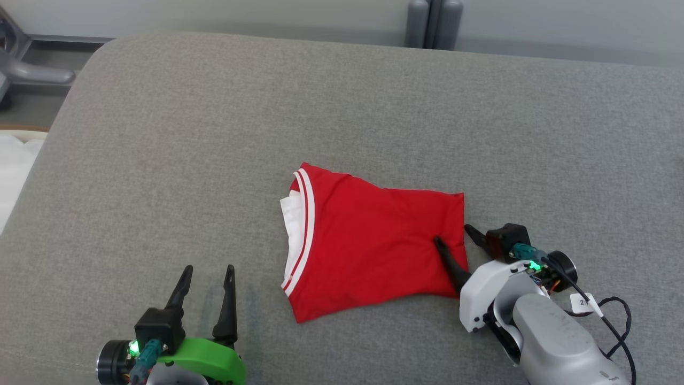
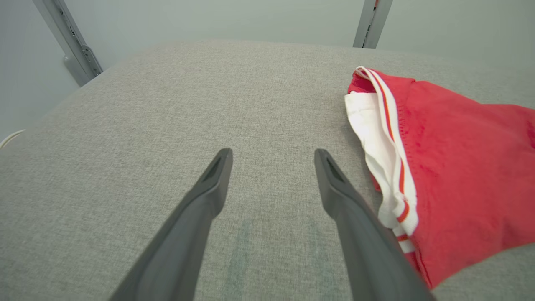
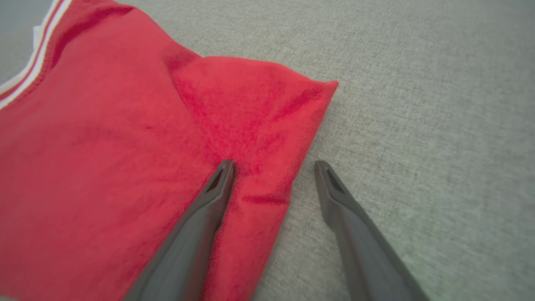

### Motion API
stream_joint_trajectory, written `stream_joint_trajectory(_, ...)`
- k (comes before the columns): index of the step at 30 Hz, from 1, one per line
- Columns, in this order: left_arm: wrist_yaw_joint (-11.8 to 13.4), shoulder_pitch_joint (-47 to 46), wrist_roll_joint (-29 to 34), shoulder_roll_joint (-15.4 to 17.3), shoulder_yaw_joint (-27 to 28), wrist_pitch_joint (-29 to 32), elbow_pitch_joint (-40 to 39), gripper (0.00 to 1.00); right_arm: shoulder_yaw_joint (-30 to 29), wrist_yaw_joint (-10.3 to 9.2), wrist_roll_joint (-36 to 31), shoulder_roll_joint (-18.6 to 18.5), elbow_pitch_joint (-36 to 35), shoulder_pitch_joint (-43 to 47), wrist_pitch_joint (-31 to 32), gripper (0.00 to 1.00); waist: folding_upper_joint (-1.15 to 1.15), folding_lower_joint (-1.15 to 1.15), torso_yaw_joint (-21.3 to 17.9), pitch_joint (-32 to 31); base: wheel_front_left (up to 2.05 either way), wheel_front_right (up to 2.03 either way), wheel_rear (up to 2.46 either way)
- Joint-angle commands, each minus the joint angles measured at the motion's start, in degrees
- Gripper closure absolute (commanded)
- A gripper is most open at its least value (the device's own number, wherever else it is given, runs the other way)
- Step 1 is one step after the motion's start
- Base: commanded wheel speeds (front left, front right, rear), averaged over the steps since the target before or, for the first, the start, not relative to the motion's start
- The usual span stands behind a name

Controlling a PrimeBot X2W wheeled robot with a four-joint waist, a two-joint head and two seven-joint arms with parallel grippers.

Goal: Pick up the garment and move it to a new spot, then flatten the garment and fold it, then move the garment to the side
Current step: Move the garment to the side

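A grey fabric-covered desk point(image 1: 214, 133) carries everything here; on it, near the middle and a little to the robot's right, lies the folded red garment point(image 1: 368, 240), flat against the cloth surface. Along the garment's left edge runs a white-and-red striped trim point(image 1: 304, 230), with a white inner layer point(image 1: 291, 214) peeping out beside it. The right hand point(image 1: 452, 233) is spread wide at the garment's right edge, grasping nothing; in the right wrist view one finger point(image 3: 217, 188) rests on the red cloth while the other point(image 3: 334, 188) sits on the bare desk just beyond the hem. The left hand point(image 1: 208, 268) stands released and empty over the bare desk, near the striped edge but apart from it.
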Motion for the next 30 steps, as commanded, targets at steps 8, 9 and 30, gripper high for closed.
stream_joint_trajectory(8,-0.43,0.51,0.98,0.11,1.01,0.04,-1.34,0.0,-2.05,-0.33,0.58,-1.08,3.3,0.0,-0.3,1.0,0.0,0.0,-7.63,-1.65,0.0,0.0,0.0)
stream_joint_trajectory(9,-0.37,0.65,1.03,0.11,1.11,0.04,-1.61,0.0,-2.39,-0.34,0.19,-1.01,3.22,0.07,-0.39,1.0,0.0,0.0,-9.24,-1.93,0.0,0.0,0.0)
stream_joint_trajectory(30,-0.96,-2.2,3.65,0.48,-3.56,0.04,-4.57,0.0,-8.41,-0.11,-1.68,-0.28,-9.59,7.56,-0.63,1.0,0.0,0.0,-41.04,1.05,0.0,0.0,0.0)
